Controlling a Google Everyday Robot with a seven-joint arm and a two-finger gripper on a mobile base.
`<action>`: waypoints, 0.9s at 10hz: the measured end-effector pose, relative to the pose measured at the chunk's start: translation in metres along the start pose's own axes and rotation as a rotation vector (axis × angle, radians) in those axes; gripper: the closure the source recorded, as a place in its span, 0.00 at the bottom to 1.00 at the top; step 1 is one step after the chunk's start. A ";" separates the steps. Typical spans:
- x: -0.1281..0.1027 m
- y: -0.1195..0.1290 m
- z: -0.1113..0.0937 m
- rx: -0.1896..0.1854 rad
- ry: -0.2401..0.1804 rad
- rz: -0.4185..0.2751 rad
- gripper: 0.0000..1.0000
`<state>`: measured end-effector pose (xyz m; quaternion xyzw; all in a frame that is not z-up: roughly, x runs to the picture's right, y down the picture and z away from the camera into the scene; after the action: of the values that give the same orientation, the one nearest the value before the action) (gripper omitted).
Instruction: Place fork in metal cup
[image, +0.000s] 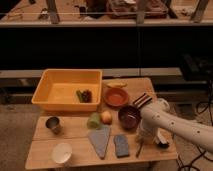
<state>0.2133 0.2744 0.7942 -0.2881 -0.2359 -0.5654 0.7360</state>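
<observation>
Camera view puts the metal cup (53, 124) upright at the left end of the counter (75, 131). It is well apart from the fork (139, 148), which lies flat near the front edge, just right of the blue sponge (120, 145). The gripper (146, 137) hangs low, close above the fork's far end, but you cannot tell whether it is parted or closed. You would do best to take the thin handle crosswise and lift it clear of the sponge. Then carry it left and lower it upright into the cup's mouth.
</observation>
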 end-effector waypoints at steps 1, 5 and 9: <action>-0.001 -0.001 0.001 -0.001 -0.004 0.000 0.48; -0.003 -0.005 0.004 -0.006 -0.019 -0.003 0.53; -0.004 -0.003 0.004 -0.005 -0.028 0.007 0.74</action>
<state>0.2096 0.2796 0.7946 -0.2987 -0.2437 -0.5595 0.7337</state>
